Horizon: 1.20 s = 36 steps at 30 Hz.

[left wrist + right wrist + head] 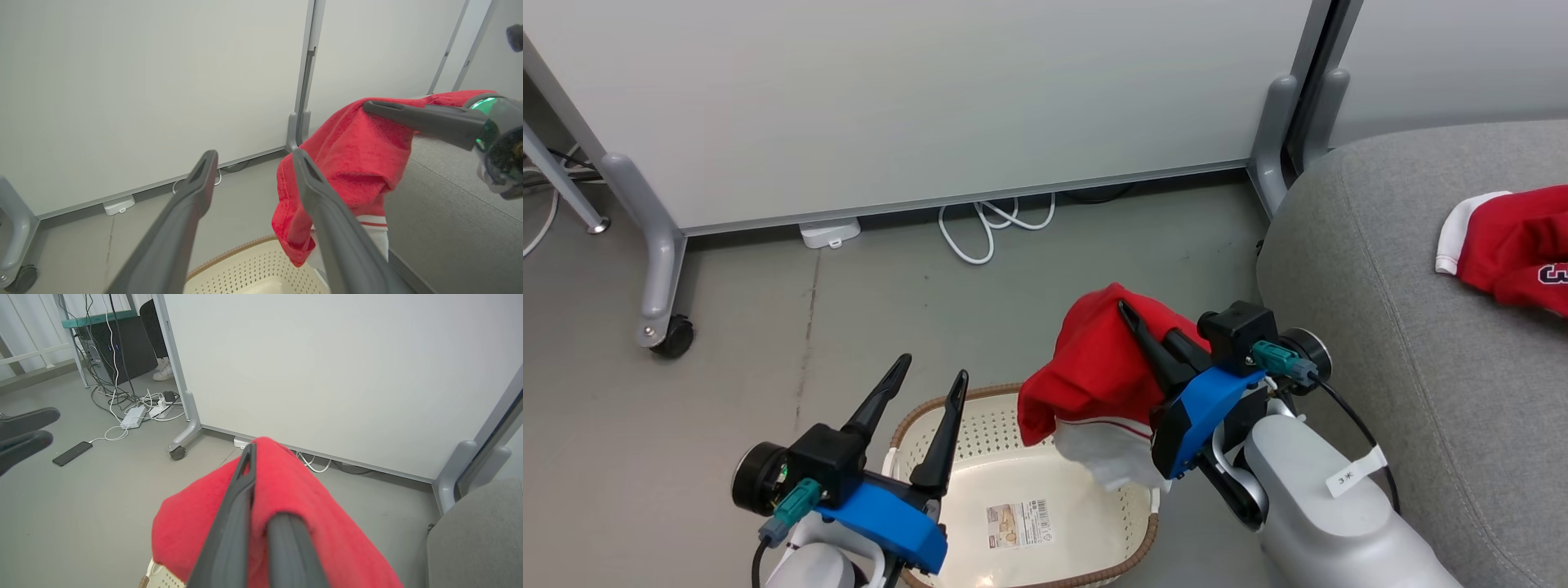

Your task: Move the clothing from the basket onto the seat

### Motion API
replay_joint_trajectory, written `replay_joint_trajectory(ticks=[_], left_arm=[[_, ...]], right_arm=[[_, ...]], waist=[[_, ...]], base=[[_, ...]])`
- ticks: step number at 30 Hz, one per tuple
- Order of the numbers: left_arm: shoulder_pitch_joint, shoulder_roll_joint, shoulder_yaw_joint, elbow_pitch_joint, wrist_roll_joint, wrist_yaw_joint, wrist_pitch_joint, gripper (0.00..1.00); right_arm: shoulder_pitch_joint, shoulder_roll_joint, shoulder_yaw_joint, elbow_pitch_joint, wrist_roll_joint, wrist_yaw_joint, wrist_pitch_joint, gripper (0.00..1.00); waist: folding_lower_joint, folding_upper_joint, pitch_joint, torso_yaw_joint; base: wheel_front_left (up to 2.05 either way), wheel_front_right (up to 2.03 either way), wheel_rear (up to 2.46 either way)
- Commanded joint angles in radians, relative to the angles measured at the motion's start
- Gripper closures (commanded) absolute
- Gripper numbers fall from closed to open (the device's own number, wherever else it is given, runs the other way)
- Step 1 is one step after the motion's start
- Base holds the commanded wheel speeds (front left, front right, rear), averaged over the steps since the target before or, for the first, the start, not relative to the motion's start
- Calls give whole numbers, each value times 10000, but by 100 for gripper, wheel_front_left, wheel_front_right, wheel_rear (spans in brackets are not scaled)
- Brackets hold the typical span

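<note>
My right gripper (1129,312) is shut on a red garment (1094,367) with a red-striped white panel, holding it up above the basket's right side; the cloth (286,506) drapes over one finger. The cream perforated basket (1131,506) stands on the floor below, with just its paper label (1018,523) showing inside. My left gripper (934,367) hangs open over the basket's left rim, holding nothing. A second red garment (1515,245) with white trim and a dark numeral lies on the grey seat (1405,327) at the right. The held garment (351,163) hangs beside the left fingers.
A white partition panel (931,98) on castor legs (662,318) stands behind the basket, with white cables (988,224) on the floor under it. A phone (72,453) and a cable tangle (135,404) lie farther off on the grey floor.
</note>
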<state>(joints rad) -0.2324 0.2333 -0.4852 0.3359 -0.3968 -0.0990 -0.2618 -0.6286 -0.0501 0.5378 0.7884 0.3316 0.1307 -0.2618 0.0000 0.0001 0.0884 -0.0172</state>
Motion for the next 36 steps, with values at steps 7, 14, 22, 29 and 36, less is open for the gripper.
replay_joint_trajectory(ticks=[7, 14, 22, 29, 36], left_arm=[[708, -366, 851, -277, 553, -208, -48, 0], [801, -581, 1214, -233, 776, -323, -48, 0], [679, -646, 1172, -317, 896, -314, -48, 0], [541, -558, 1084, -408, 844, -317, -48, 0], [475, -491, 1010, -427, 885, -317, -48, 0]], right_arm=[[184, -6, -139, -139, -108, 1, -46, 100], [176, -6, -187, -165, -108, 1, -47, 100], [129, -6, -283, -231, -137, 1, -46, 100], [140, -6, -363, -374, -122, 1, -46, 100], [265, -6, -458, -477, -126, 1, -45, 100]], waist=[[0, -1, -11, -15], [0, -1, 21, -134], [0, -1, 114, -592], [0, -1, 196, -1395], [0, -1, 253, -2222]], base=[[0, 0, 0], [0, 0, 0], [0, 0, 0], [0, 0, 0], [0, 0, 0]])
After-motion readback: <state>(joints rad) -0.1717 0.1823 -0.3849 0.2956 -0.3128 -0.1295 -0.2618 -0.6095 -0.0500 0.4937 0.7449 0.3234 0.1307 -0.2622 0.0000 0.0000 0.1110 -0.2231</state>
